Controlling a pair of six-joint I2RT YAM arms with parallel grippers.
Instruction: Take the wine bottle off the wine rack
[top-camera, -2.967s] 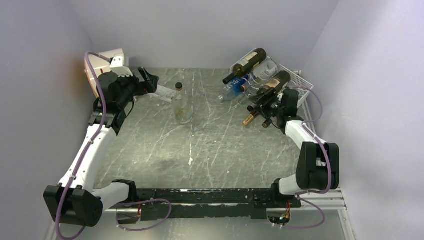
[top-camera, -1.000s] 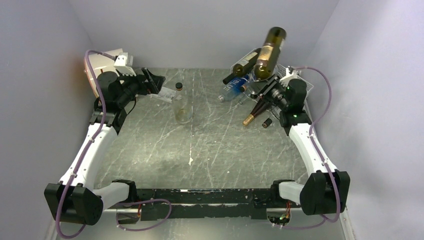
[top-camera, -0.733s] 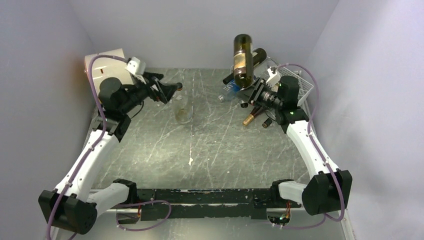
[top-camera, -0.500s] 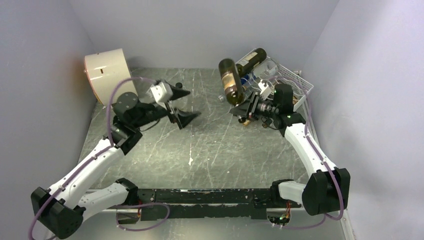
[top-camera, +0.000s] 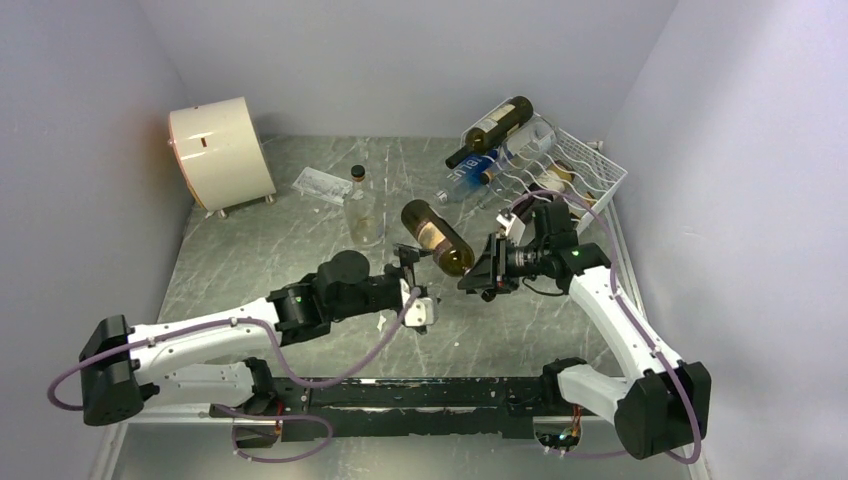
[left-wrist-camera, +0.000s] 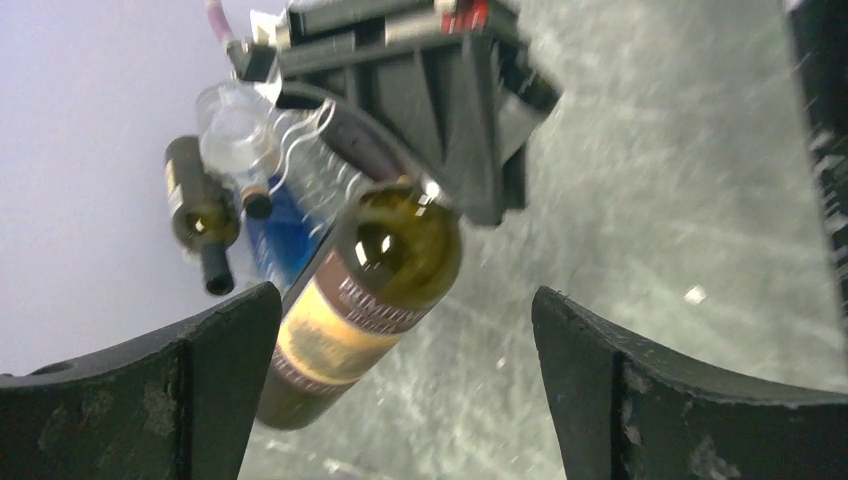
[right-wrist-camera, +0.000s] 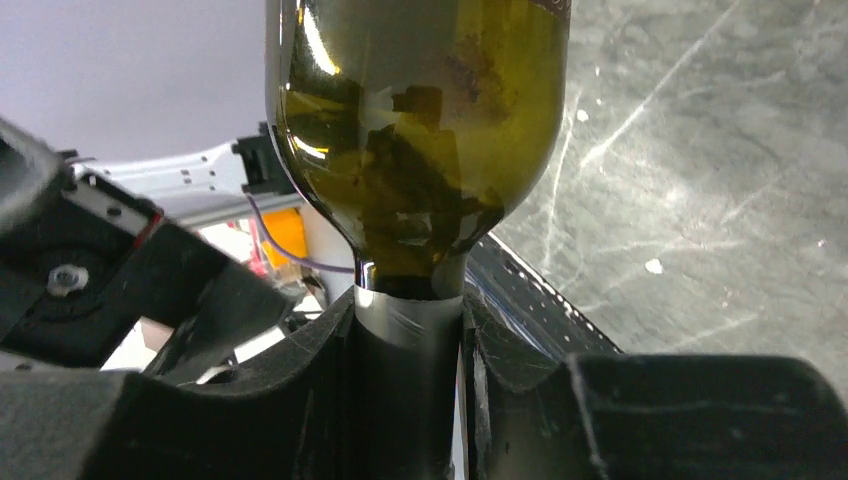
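A dark green wine bottle (top-camera: 437, 237) with a tan label hangs tilted above the table's middle, its base pointing up and to the back left. My right gripper (top-camera: 481, 276) is shut on its neck (right-wrist-camera: 405, 330). The left gripper (top-camera: 412, 286) is open just in front of the bottle. In the left wrist view the wine bottle (left-wrist-camera: 358, 305) lies beyond the wide-apart fingers (left-wrist-camera: 205, 395) and touches neither. The white wire wine rack (top-camera: 588, 172) stands at the back right, holding a dark bottle (top-camera: 493, 129) and a blue bottle (top-camera: 470, 179).
A clear glass bottle (top-camera: 362, 212) stands upright behind the left gripper. A cream cylindrical drum (top-camera: 216, 150) sits at the back left, with a clear plastic packet (top-camera: 320, 185) lying beside it. Side walls close in on both sides.
The right arm lifted the wine bottle off the rack and swung it left and toward the front, over the table's middle. The left arm swept from the back left to the front centre, staying open.
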